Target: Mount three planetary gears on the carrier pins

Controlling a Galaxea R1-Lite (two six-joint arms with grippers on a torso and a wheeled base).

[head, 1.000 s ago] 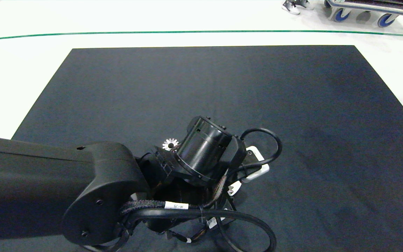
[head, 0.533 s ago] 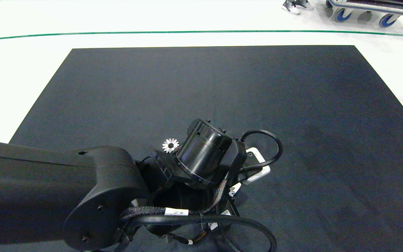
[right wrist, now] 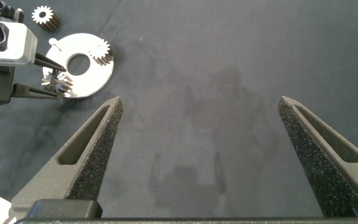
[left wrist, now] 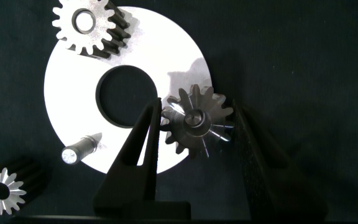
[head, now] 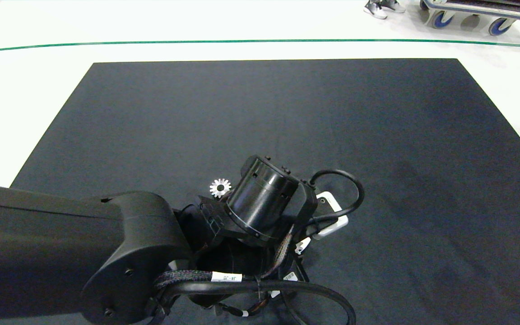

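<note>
Silvery metal catches the light between the left gripper's (left wrist: pixel 194 121) fingers: one of the planetary gears (left wrist: pixel 197 118) sits over a carrier pin at the edge of the white disc (left wrist: pixel 73 87), the pin's end showing in its bore. One finger (left wrist: pixel 145 134) touches its teeth while the other stands just clear, so the grip looks slackened rather than clenched, though I cannot tell for certain that it has let go. A second gear (left wrist: pixel 87 23) is already seated on its pin at the disc's far rim, one bare pin (left wrist: pixel 76 150) remains, and the third gear (left wrist: pixel 2 188) lies on the black mat (head: pixel 287 113) just beside the disc. In the head view that loose gear (head: pixel 220 187) is now fully exposed beside the left wrist, where a second ago the wrist partly covered it; the arm has shifted slightly, which I read as the placement finishing. If so, two of three gears are on, and the next move would be lifting clear and fetching the loose one. The right gripper (right wrist: pixel 204 149) hangs idle, spread wide, well apart from the work.
</note>
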